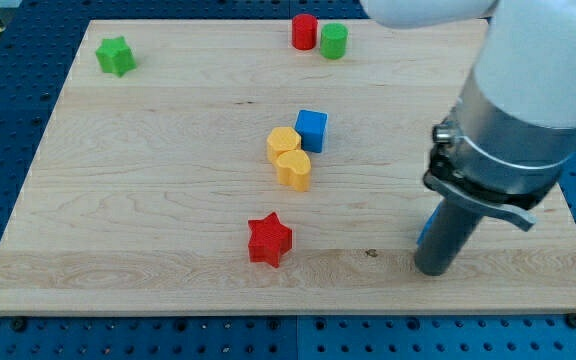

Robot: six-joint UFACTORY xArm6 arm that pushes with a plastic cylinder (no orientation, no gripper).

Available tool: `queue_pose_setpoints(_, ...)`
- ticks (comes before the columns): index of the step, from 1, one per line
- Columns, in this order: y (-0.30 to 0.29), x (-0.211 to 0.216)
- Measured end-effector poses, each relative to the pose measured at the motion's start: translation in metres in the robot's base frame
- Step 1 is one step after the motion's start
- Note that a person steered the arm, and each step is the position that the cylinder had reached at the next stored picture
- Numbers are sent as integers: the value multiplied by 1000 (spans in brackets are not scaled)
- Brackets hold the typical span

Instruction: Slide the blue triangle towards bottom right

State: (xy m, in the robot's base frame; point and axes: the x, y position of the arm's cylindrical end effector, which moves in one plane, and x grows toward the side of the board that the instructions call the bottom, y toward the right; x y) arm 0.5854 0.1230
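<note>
The blue triangle (425, 228), a sliver touching my tip (436, 268), sits well right of the red star (268, 240), with little bare surface (168, 290) remaining toward the bottom-right edges. My tip, a plain rod tool, grips nothing

Robotics lab bench: wooden desk (168, 230) on blue perforated mounting plate (8, 110); white robot arm (528, 90) at 3 o'clock; small coloured test blocks.
</note>
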Motion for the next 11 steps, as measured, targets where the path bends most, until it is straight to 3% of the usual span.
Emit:
queue_pose_setpoints(2, -45, -4)
queue_pose_setpoints(3, -18, -7)
queue_pose_setpoints(8, -14, -38)
queue_pose_setpoints(10, 43, -38)
queue_pose_setpoints(11, 45, -38)
